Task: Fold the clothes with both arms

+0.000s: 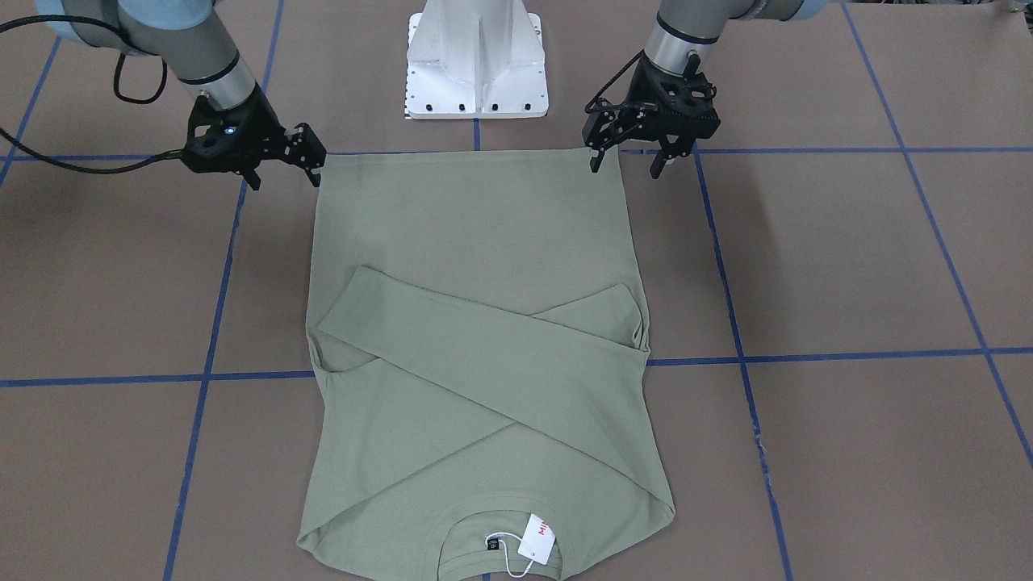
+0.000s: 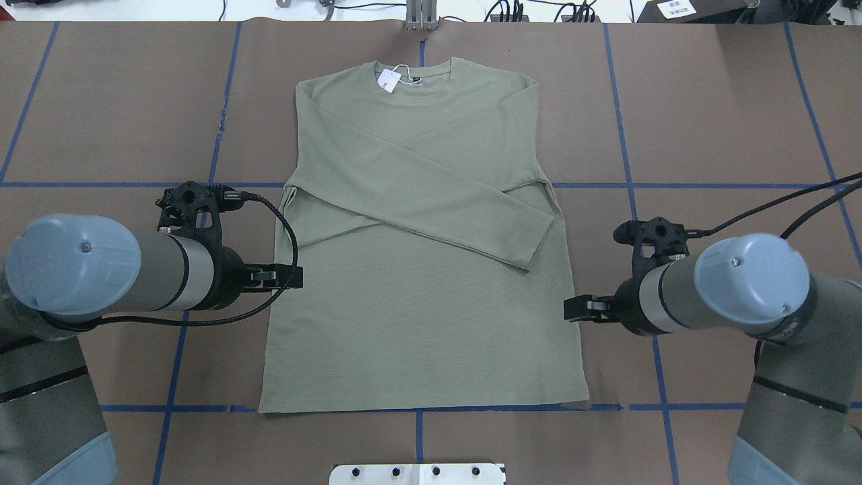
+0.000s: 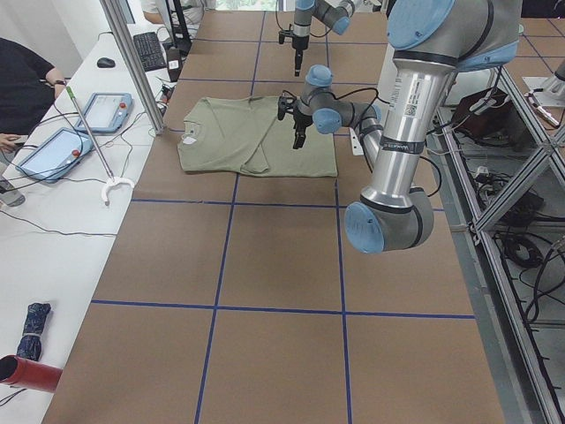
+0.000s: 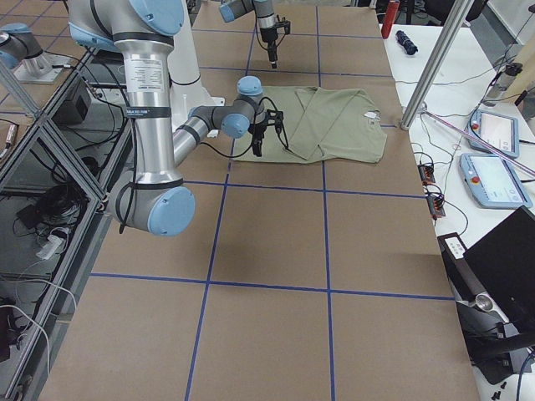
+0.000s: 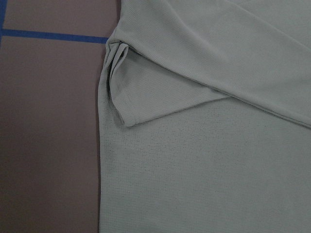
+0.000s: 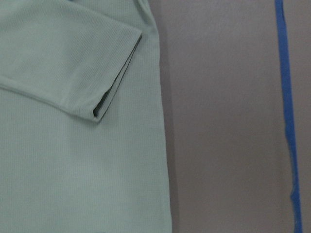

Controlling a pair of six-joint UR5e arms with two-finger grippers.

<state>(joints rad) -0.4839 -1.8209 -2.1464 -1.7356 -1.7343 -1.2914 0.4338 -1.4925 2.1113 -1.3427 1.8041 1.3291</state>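
Spread flat on the brown surface [image 1: 847,258], squarely in front of the white pedestal base [image 1: 476,64]: the sage-green shirt [image 1: 476,242], hem toward the robot, collar on the far side, with the white hang tag [image 1: 537,539] lying at the neckline. Both sleeves folded in and crossed over the body. On top, the sleeve [image 1: 484,355] from the shoulder on the robot's left, slanting across the chest, its cuff [image 6: 116,77] just inside the shirt's right edge. Beneath it, the other sleeve [image 1: 581,311], its cuff [image 5: 124,114] at the shirt's left edge, beside a small pucker of cloth. By the hem's left corner, the left gripper [image 1: 627,165], pointing down, jaws spread wide and gripping nothing; seen from the front, one fingertip right at the corner of the cloth, contact impossible to judge. By the hem's right corner, the right gripper [image 1: 284,179], likewise pointing down, jaws spread, gripping nothing. In both wrist views, only cloth, bare surface and a strip of blue tape [image 6: 286,97]. More of the same tape in a grid over the whole surface, one line passing under the shirt near the sleeve crossing. In the left side view, at a white side table, a person [image 3: 22,79] in a dark top, near two tablets [image 3: 104,112].
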